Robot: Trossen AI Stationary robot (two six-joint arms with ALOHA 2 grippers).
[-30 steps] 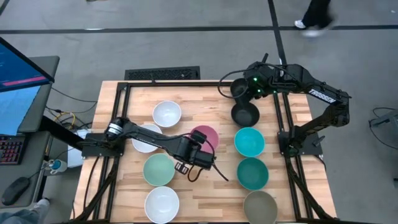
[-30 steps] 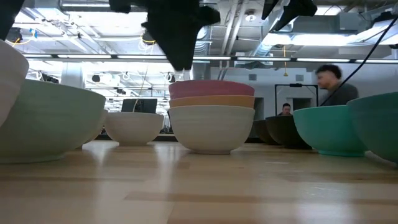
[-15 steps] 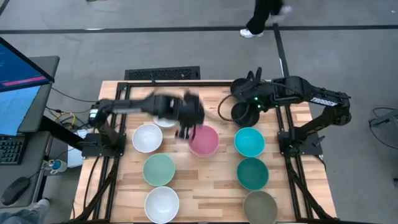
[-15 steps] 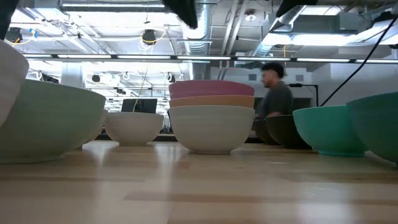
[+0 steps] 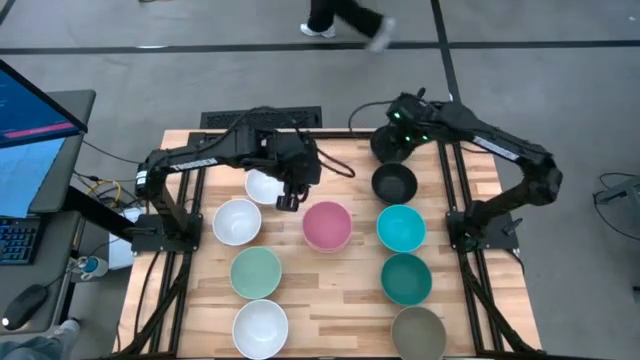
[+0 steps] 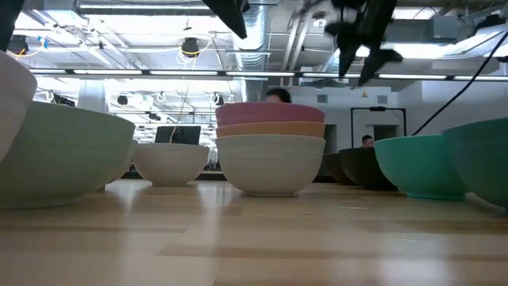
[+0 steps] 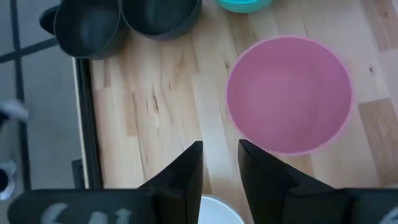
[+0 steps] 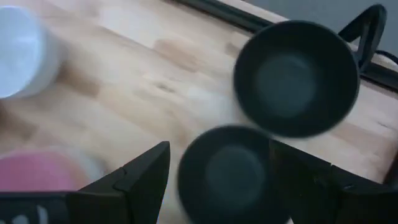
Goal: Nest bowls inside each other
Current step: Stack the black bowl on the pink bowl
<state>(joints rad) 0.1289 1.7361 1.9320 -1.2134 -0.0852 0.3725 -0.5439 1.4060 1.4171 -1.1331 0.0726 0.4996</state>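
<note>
Several bowls stand on their bases on the wooden table. A pink bowl (image 5: 327, 225) tops an orange and a cream one (image 6: 270, 163). Two black bowls (image 5: 393, 183) (image 8: 297, 78) stand at the far right. My left gripper (image 5: 287, 202) hovers high between the far white bowl (image 5: 262, 186) and the pink stack (image 7: 289, 93), its fingers a narrow gap apart and empty. My right gripper (image 5: 395, 135) hangs wide open above the black bowls (image 8: 230, 177), touching neither.
White bowls (image 5: 237, 221) (image 5: 260, 328) and a pale green one (image 5: 256, 272) line the left side. Two teal bowls (image 5: 401, 228) (image 5: 406, 278) and a grey-olive one (image 5: 418, 332) line the right. Black frame rails edge the table (image 5: 350, 300). A person walks past beyond the far edge.
My left gripper has risen from beside the pink stack and swung toward the far edge, ending over the gap between the far white bowl and the stack. My right gripper shifted about above the black bowls. No bowl has moved. The person walked leftward behind the table.
</note>
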